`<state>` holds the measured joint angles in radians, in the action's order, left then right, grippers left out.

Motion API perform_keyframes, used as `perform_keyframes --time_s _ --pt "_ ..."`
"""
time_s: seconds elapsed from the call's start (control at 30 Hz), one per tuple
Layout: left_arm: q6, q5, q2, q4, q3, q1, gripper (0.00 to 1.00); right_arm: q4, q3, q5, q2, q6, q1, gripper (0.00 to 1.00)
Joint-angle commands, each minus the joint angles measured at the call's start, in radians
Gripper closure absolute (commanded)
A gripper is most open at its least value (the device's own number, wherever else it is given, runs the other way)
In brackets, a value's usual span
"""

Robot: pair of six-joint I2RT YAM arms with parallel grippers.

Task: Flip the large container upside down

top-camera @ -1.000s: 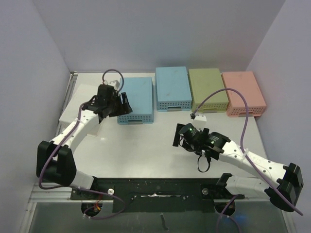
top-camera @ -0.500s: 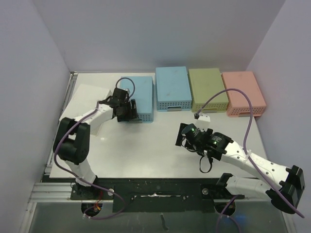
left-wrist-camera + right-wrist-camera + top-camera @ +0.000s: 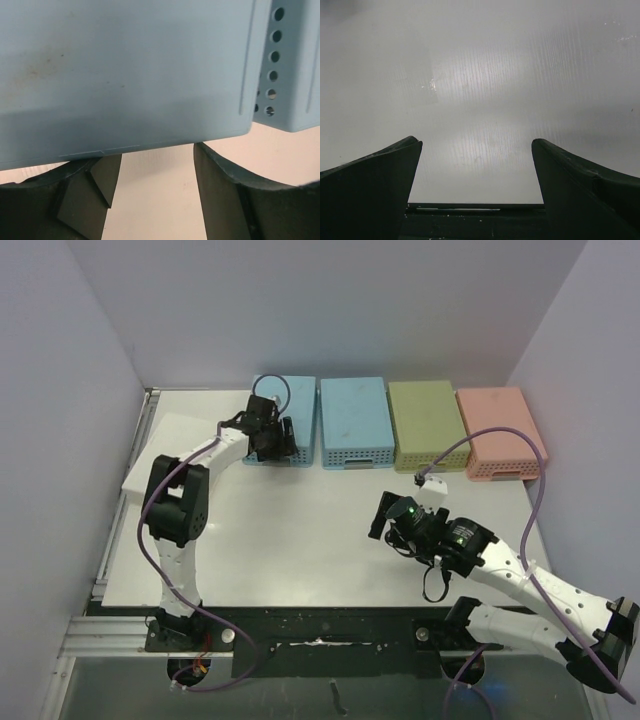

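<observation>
The large light-blue container (image 3: 296, 420) lies bottom-up at the back left, in line with the other bins. My left gripper (image 3: 270, 438) is at its near left edge, covering part of it. In the left wrist view the container's flat blue face (image 3: 125, 70) fills the top, and my left gripper (image 3: 152, 155) is open with its fingertips touching the container's edge and bare table between them. My right gripper (image 3: 385, 520) hovers over the table right of centre. In the right wrist view it (image 3: 477, 142) is open and empty.
A second light-blue bin (image 3: 354, 422), a green bin (image 3: 427, 425) and a pink bin (image 3: 500, 432) stand in a row along the back, all bottom-up. The second blue bin's perforated side shows in the left wrist view (image 3: 295, 60). A white board (image 3: 160, 445) lies at the left.
My left arm has stretched toward the back and the large blue container has slid back into line with the other bins. My right gripper has drifted slightly toward the near right.
</observation>
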<state>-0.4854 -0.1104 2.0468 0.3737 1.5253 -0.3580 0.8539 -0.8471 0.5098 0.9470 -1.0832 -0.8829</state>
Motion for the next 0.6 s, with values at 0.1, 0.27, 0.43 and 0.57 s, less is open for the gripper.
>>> perform_keyframes --time_s 0.1,0.27,0.43,0.57 --pt "0.042 -0.144 -0.003 -0.022 0.11 -0.006 0.42 -0.025 -0.019 0.035 0.028 -0.007 0.007 0.01" --pt "0.072 -0.243 -0.059 -0.025 0.11 -0.015 0.42 -0.035 -0.028 0.039 0.045 0.003 0.007 0.01" --pt "0.028 -0.168 -0.114 0.011 0.109 0.063 0.41 -0.037 -0.023 0.039 0.044 0.011 0.009 0.01" --pt "-0.012 -0.117 -0.135 0.034 0.093 0.172 0.4 -0.034 -0.02 0.039 0.042 0.012 0.009 0.01"
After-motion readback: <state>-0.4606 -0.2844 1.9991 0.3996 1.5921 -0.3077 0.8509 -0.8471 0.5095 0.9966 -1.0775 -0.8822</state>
